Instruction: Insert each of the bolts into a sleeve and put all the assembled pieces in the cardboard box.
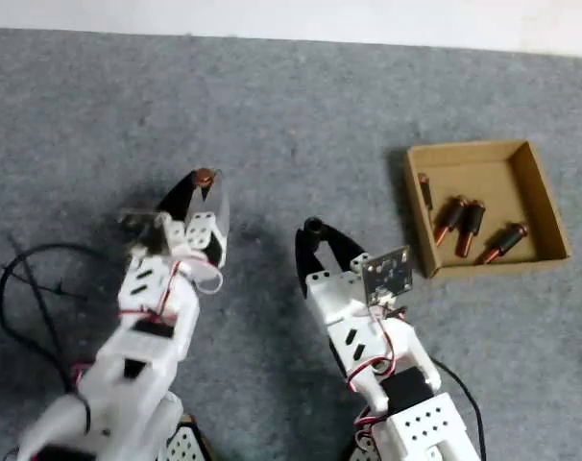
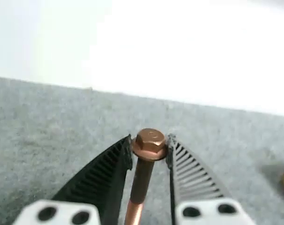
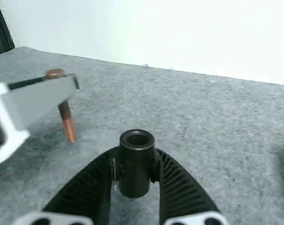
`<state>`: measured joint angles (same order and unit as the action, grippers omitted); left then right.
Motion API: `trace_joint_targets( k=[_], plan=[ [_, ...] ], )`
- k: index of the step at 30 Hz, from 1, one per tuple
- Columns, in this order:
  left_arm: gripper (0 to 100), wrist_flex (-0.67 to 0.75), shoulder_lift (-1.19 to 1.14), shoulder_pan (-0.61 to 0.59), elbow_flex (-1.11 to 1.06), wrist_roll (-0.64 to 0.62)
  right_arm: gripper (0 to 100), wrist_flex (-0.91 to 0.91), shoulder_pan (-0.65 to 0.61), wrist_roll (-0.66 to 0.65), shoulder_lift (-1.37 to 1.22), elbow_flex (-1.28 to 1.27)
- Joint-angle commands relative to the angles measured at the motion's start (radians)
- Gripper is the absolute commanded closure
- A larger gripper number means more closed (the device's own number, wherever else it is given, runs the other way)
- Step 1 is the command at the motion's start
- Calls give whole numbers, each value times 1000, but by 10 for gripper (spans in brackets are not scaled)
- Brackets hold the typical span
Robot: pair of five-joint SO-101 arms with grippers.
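Note:
My left gripper is shut on a copper bolt, held by its hex head with the shank hanging down; from above the bolt shows at the gripper tip, left of centre. My right gripper is shut on a black sleeve, held upright with its bore open upward; in the high view the sleeve sits at the tip of that gripper. The right wrist view also catches the bolt off to the side, apart from the sleeve. The cardboard box lies at the right.
Inside the box lie several assembled bolt-and-sleeve pieces. Grey carpet covers the table, with a white wall beyond its far edge. Black cables trail at the near left beside the left arm's base.

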<state>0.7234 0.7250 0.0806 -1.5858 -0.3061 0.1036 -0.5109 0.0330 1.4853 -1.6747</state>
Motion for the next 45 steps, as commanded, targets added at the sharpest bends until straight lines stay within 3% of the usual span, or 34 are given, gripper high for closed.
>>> trace_joint_targets(
  k=[1, 4, 10, 20, 32, 38, 45],
  plan=[
    [994, 34, 255, -4, -71, -32, 991, 2, -13, -14, 1, -151],
    [993, -5, 435, -8, -107, -34, 991, 4, -13, -87, 1, -151],
    [993, -318, 737, 16, -119, -34, 991, 36, -35, -195, 1, -151],
    [992, -806, 1113, 268, -111, -32, 992, 36, -53, -284, 1, -151],
    [995, -810, 1101, 283, -93, -38, 992, 31, -51, -308, 1, -151],
    [995, -813, 1101, 283, -91, -285, 992, 33, -51, -344, 1, -151],
    [993, -810, 1101, 326, -64, -311, 992, 36, -51, -348, 1, -151]
  ],
)
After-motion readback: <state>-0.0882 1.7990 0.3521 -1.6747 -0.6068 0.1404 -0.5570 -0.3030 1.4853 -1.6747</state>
